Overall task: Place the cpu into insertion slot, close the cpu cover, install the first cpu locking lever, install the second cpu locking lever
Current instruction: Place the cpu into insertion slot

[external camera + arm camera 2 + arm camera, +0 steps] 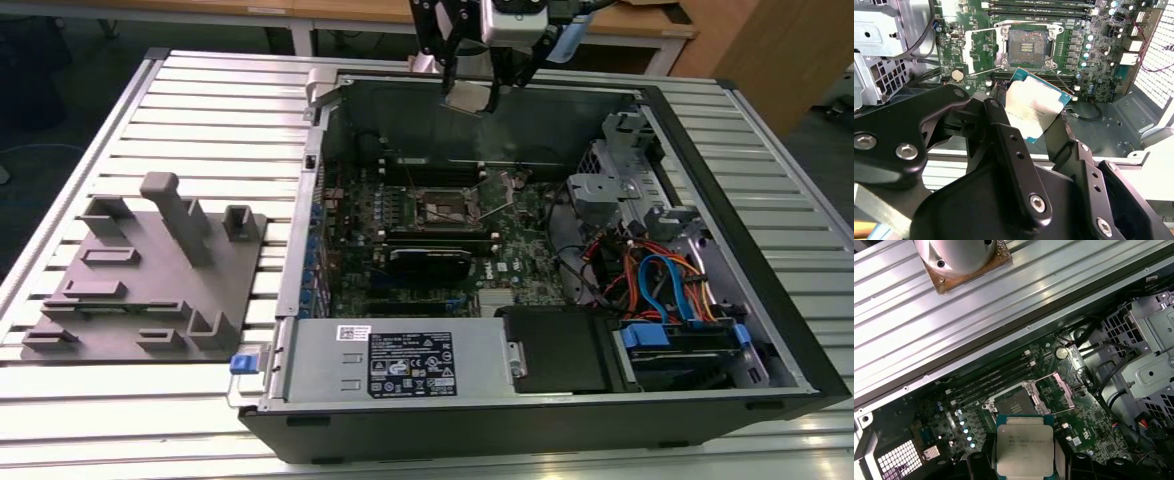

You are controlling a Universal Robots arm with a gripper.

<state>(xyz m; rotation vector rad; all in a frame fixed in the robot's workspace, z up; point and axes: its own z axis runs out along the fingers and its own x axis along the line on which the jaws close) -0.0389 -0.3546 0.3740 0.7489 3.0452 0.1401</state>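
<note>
Closed on two opposite edges of the cpu (1035, 107), the gripper (1029, 122) hangs at the upper centre of the exterior view, over the far wall of the open computer case (534, 425) and well above the green motherboard (527, 235). The chip shows its pale metal top to both wrist views, and it looks firmly pinched, not hanging by a corner. The insertion slot (450, 207) sits near the middle of the exterior view, lower in the frame than the gripper, and its dark centre is bare. The cpu cover (968, 50) stands folded open just beside the slot, so the way down seems free. As I judge it, the step in hand is bringing the chip over the slot. To do this well, the chip should stay flat and its edges should be square with the silvery metal rim before any descent. The descent should be straight and slow, without sliding over the contacts. The fingers should also keep apart from the raised cover and from the thin levers around the slot.
</note>
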